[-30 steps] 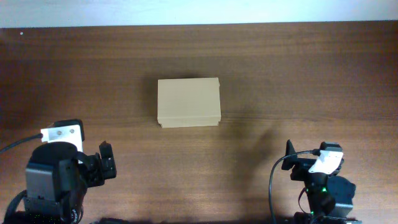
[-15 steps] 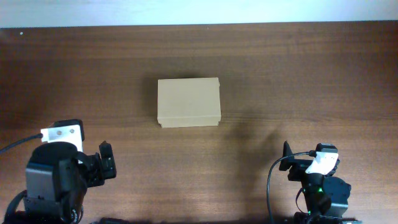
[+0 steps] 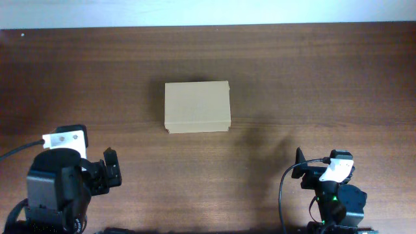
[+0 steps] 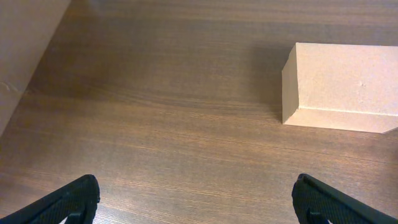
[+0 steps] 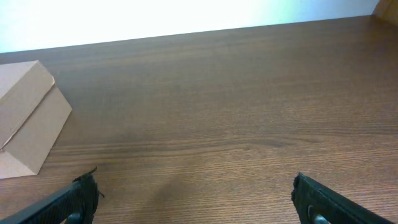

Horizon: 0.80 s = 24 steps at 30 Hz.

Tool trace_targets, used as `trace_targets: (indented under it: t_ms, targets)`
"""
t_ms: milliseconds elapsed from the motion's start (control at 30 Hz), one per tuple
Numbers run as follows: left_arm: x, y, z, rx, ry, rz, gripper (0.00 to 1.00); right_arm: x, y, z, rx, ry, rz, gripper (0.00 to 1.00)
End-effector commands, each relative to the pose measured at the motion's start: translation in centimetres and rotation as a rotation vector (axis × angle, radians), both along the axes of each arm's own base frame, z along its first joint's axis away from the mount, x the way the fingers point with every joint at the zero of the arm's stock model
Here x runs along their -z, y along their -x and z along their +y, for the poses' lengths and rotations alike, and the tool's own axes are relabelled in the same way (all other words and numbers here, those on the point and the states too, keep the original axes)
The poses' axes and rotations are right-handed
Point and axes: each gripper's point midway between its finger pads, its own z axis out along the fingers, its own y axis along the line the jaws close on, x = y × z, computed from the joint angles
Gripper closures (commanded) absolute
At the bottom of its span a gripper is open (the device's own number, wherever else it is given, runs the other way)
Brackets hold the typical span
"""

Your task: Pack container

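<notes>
The left arm point(image 3: 62, 185) is a bulky black housing of rounded and boxy sections. On top it carries a white rectangular plate point(image 3: 65, 138) with small spots too fine to identify, and a thin black cable point(image 3: 16, 151) runs off its side. The right arm point(image 3: 335, 203) is slimmer and black, with a white cover point(image 3: 339, 168), a lit green indicator point(image 3: 336, 197) and a looping black lead point(image 3: 285, 192). The left gripper point(image 4: 196, 190) and right gripper point(image 5: 195, 190) show matte black fingers point(image 4: 71, 200) with rounded tips.

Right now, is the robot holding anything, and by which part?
Nothing is held. The left gripper and right gripper are open and empty; the box sits apart from both.
</notes>
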Motion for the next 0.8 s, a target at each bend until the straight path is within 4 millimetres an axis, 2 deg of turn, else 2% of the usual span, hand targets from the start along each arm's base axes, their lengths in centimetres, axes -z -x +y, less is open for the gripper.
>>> trace_targets:
  t_ms: [0,133,333,400,567,667,767]
  targets:
    - [0.1,0.0,0.2,-0.012,-0.006,0.001,0.0,0.2,0.0,-0.1,0.004,-0.012,-0.007,0.01]
    - [0.3,0.0,0.2,-0.012,-0.007,0.005,0.01,0.2,0.0,-0.1,0.004,-0.012,-0.007,0.01]
    - [2.3,1.2,0.8,-0.025,-0.025,0.001,0.0,0.2,0.0,-0.1,0.004,-0.012,-0.007,0.01]
    - [2.7,0.5,1.6,-0.067,-0.046,-0.09,0.01,0.2,0.0,-0.1,0.004,-0.012,-0.007,0.01]
    - [3.6,-3.3,0.9,-0.075,0.016,-0.402,0.0,0.2,0.0,-0.1,0.004,-0.012,-0.007,0.01]
    - [2.9,-5.1,0.8,-0.087,0.06,-0.635,0.0,0.2,0.0,-0.1,0.004,-0.012,-0.007,0.01]
    - [2.2,-5.7,1.5,-0.122,0.082,-0.821,0.0,0.2,0.0,-0.1,0.004,-0.012,-0.007,0.01]
